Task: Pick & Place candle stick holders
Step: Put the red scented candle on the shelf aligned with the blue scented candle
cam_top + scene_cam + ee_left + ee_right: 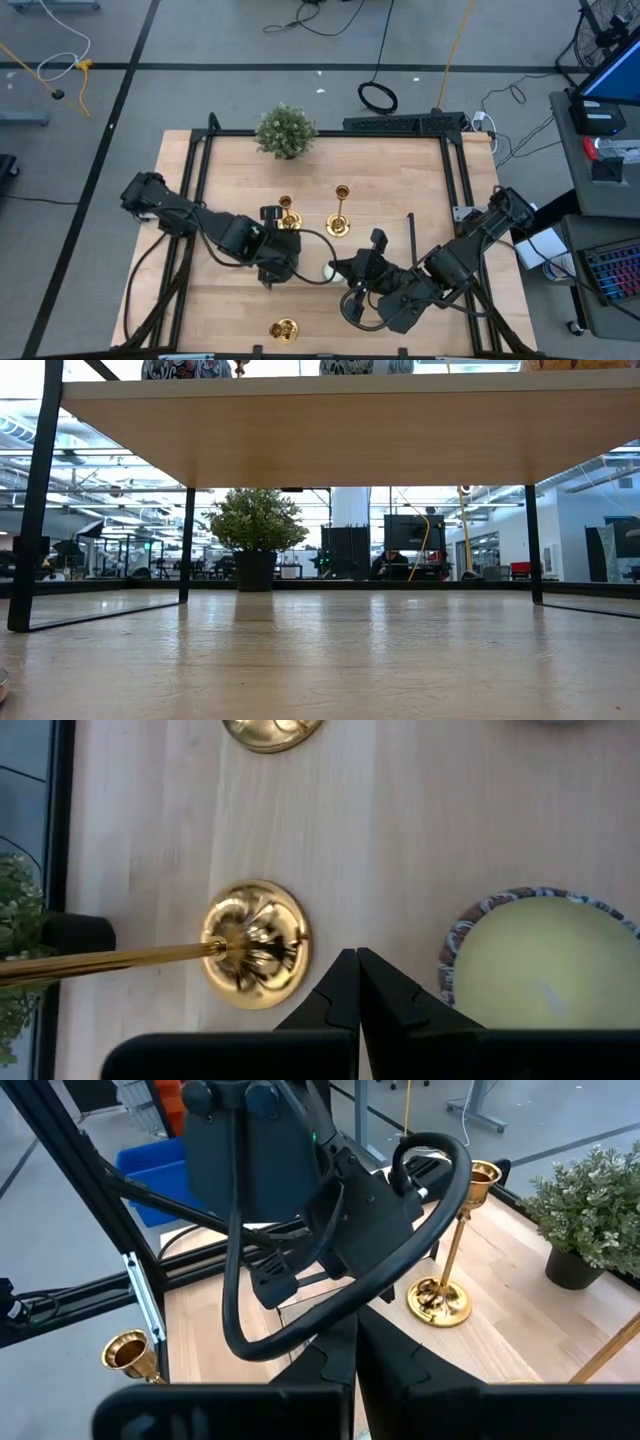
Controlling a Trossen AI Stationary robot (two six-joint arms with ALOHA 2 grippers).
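3 gold candle stick holders are on the wooden table (400,170), all standing upright. One candlestick (286,212) sits just left of the middle, right next to the left gripper (283,246). Another one (340,212) stands a bit to its right, out in the open with nothing touching it. The 3rd holder (284,328) is on its own near the front edge, well apart from the other 2.

From the left wrist view, the left gripper's fingers (358,992) are pressed together and holding nothing. The flared gold base (255,942) of the near candlestick sits just beside the closed tips, not between them, with its thin stem running off to the side. A pale yellow bowl with a patterned rim lies on the other side of the tips, and the edge of a 2nd gold base (272,732) shows farther off.

The right gripper (345,270) sits near the table's middle front, close to the left one. In the right wrist view its fingers (352,1348) also look clenched and empty, pointing at the left arm's black body and cable loop.

A bushy green plant (285,130) in a dark pot stands at the back edge.
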